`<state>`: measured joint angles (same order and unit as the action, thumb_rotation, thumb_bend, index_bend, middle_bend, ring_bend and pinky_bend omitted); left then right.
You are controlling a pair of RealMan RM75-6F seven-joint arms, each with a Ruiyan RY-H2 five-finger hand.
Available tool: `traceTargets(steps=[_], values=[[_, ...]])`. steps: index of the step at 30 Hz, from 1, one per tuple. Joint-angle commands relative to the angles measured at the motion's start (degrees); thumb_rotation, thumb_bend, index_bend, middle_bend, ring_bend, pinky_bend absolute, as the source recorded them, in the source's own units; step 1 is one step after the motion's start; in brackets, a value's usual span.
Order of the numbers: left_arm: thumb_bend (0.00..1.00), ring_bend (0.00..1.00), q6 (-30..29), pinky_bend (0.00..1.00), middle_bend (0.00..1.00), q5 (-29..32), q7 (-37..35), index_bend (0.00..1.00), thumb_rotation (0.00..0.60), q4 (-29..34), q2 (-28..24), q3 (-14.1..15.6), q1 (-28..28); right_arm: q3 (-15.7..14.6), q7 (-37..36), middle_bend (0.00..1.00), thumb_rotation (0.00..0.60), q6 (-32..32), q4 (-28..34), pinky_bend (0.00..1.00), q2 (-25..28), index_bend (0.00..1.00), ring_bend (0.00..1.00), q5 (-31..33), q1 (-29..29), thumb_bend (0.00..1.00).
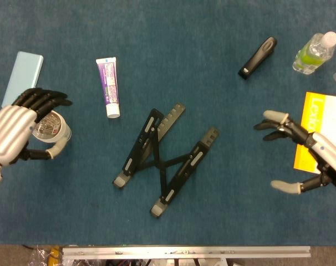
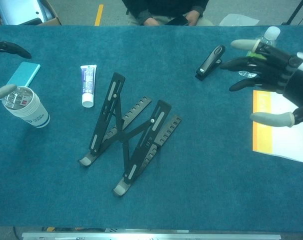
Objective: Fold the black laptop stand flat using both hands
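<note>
The black laptop stand (image 1: 165, 159) (image 2: 127, 133) sits unfolded in the middle of the blue table, its two arms raised over notched base rails and joined by a cross link. My left hand (image 1: 15, 131) hovers at the far left above a paper cup, fingers apart and holding nothing; in the chest view only its fingertips (image 2: 6, 48) show. My right hand (image 1: 301, 158) (image 2: 274, 77) hangs at the right over the edge of a yellow booklet, fingers spread, empty. Both hands are well apart from the stand.
A paper cup (image 1: 51, 126) and a light blue phone (image 1: 23, 78) lie at the left. A toothpaste tube (image 1: 107, 87) lies behind the stand. A black stapler (image 1: 258, 57), a green bottle (image 1: 314, 52) and a yellow booklet (image 2: 281, 126) are at the right.
</note>
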<state>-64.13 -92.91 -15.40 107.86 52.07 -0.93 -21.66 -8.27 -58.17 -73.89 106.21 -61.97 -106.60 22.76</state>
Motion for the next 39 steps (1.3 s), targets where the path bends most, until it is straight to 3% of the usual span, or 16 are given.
traceTargets(steps=[1, 11, 28, 39], values=[[0.36, 0.13, 2.45, 0.09, 0.17, -0.69, -1.72, 0.19, 0.458, 0.34, 0.54, -0.23, -2.3, -0.69, 0.0, 0.2, 0.6, -0.21, 0.0, 0.23, -0.25, 0.08, 0.1, -0.77, 0.23, 0.14], [0.36, 0.13, 10.49, 0.09, 0.18, 1.16, -10.05, 0.19, 0.465, 0.89, 2.96, -1.23, -8.9, -2.45, 1.07, 0.19, 0.6, -3.34, -0.55, 0.22, 0.85, 0.08, 0.1, -3.27, 0.08, 0.14], [0.34, 0.13, 27.31, 0.09, 0.18, 6.94, -34.71, 0.19, 0.466, -0.87, 4.0, -3.55, -20.56, -3.9, 0.16, 0.19, 0.6, -5.56, -2.68, 0.22, -0.18, 0.08, 0.09, -3.57, 0.3, 0.14], [0.34, 0.13, 32.22, 0.1, 0.18, 8.48, -43.81, 0.19, 0.401, -2.55, 6.16, -3.9, -23.71, -4.49, -0.99, 0.19, 0.6, -6.53, -4.17, 0.22, -0.34, 0.08, 0.09, -3.14, 0.47, 0.14]])
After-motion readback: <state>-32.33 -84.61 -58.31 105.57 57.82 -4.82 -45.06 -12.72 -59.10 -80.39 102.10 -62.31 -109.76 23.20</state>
